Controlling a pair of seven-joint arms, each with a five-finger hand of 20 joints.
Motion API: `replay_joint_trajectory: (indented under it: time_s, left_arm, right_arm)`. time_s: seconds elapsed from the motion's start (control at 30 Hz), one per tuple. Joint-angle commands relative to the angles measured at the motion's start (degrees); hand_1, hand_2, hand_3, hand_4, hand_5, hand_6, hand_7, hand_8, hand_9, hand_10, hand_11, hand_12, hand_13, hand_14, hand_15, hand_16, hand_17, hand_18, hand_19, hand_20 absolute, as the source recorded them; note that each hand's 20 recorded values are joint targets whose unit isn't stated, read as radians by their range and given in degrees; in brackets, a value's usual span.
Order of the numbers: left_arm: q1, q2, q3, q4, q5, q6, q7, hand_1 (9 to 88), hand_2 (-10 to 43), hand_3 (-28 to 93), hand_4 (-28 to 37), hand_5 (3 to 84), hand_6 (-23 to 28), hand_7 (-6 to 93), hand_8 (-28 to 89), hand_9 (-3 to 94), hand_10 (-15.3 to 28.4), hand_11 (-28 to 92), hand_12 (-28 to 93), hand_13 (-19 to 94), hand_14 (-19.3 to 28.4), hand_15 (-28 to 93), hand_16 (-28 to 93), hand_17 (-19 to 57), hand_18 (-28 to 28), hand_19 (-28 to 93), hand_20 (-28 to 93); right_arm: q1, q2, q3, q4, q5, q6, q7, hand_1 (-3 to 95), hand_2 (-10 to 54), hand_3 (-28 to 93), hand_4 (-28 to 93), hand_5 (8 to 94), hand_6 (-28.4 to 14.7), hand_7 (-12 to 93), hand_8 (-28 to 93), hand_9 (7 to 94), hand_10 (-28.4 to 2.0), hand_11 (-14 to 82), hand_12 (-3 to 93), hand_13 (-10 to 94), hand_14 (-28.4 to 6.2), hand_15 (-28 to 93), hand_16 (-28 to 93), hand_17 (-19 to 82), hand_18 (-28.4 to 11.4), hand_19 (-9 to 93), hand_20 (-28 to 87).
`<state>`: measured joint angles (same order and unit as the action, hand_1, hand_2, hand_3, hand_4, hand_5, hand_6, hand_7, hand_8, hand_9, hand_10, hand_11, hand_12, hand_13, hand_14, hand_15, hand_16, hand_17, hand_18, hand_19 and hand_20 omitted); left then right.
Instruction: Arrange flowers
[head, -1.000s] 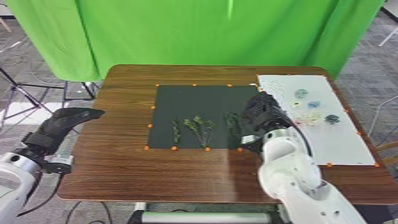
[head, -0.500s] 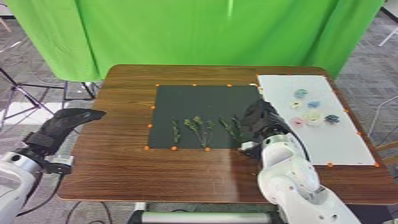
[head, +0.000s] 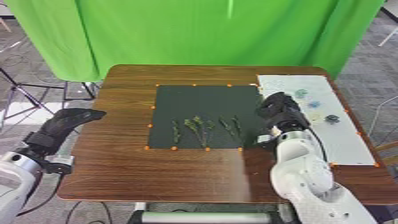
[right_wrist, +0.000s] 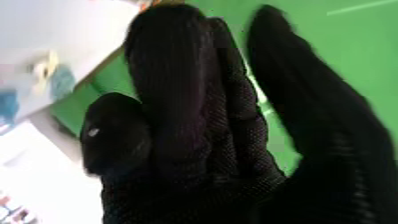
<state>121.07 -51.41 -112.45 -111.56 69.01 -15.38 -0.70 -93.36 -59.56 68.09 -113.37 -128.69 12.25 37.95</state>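
Left of the black rectangular mat (head: 200, 100), at the edge of the brown wooden table (head: 124, 175), is the left hand (head: 75, 117), gloved in black fabric; its fingers are relaxed and extended, with nothing held. On the mat's near-left part lies a single thin green stem (head: 176, 132), its long axis running from the near side toward the far side. Beside it, near the middle of the mat's near part, is a branching yellow-green sprig bunch (head: 198, 125). Toward the mat's right side lie two slim dark-green stems (head: 237, 128), slightly tilted along the same general axis. At the mat's right edge is the black-gloved right hand (head: 281, 107); its longer fingers (right_wrist: 169, 60) are curled, grasping nothing. Right of the mat is the white rectangular board (head: 348, 147), bearing a pale teal flower head (head: 301, 93), a light blue flower head (head: 314, 104), a cream-yellow flower head (right_wrist: 43, 67) and a dark grey-blue flower head (head: 332, 119). Critical relation: the flower heads lie to the right of the right hand, which is much nearer to them than the left hand. The next step probably requires lateral alignment over one flower head, then transfer leftward to the stem tips. No label or writing is legible.
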Motion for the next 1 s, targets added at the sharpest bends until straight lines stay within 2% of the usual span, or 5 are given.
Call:
replay_joint_trajectory:
  time_s: [0.03,0.37,0.83,0.97,1.0]
  left_arm:
    - [0.27,-0.43,0.02,-0.04,0.22,-0.92,-0.77,23.6,-2.0,62,-18.5,49.3,3.5,13.6,-6,41.3,13.3,13,11,27,15.0,6,2,0.6,9.9,1,13]
    - [-0.09,-0.45,0.07,0.07,0.11,-1.59,-1.22,23.6,-2.2,63,-18.5,49.3,3.5,13.6,-6,41.3,13.3,13,11,27,15.1,6,2,0.6,9.9,1,13]
    - [-0.9,-0.22,1.03,0.24,0.62,-2.14,-1.68,23.7,-2.0,62,-18.5,49.3,3.5,13.7,-6,41.3,13.4,13,11,27,15.1,6,2,0.6,9.9,1,13]
    - [-0.48,-0.36,0.76,0.06,0.58,-1.95,-1.63,23.7,-1.9,62,-18.5,49.3,3.5,13.6,-6,41.4,13.5,13,11,27,15.1,6,2,0.6,9.9,1,13]
    - [-1.03,-0.23,1.08,0.32,0.62,-2.12,-1.6,23.7,-2.0,62,-18.5,49.3,3.5,13.6,-6,41.4,13.5,13,11,27,15.1,6,2,0.6,9.9,1,13]
  right_arm:
    - [-0.78,4.42,6.85,-1.25,0.37,-5.66,1.32,36.6,-9.5,61,-10,59.3,-3.5,13,-7,60.7,-16.7,7.8,17.4,89,-5.7,38,30,64,-8.5,85,33]
    - [-3.73,8.5,11.14,1.07,1.95,-12.47,2.36,35.1,-9.5,60,-12,55.2,-4.0,10,-5,55.6,-17.0,7.4,16.4,87,-6.2,39,29,62,-9.1,86,33]
    - [-3.58,8.3,9.62,6.91,1.58,-12.5,2.42,39.8,-9.5,63,-14,56.4,-3.3,12,-5,57.9,-16.1,8.1,17.0,87,-5.5,41,29,62,-8.9,86,33]
    - [-3.47,8.23,8.47,7.59,0.81,-10.41,2.21,43.7,-9.5,63,-15,57.6,-2.9,13,-5,60.2,-15.8,8.5,17.2,88,-5.0,42,29,62,-8.9,86,33]
    - [-3.64,8.24,8.2,7.68,0.39,-9.13,2.33,45.4,-9.5,63,-15,58.2,-2.6,14,-5,60.8,-15.5,8.6,17.4,88,-4.8,42,29,62,-8.7,86,33]
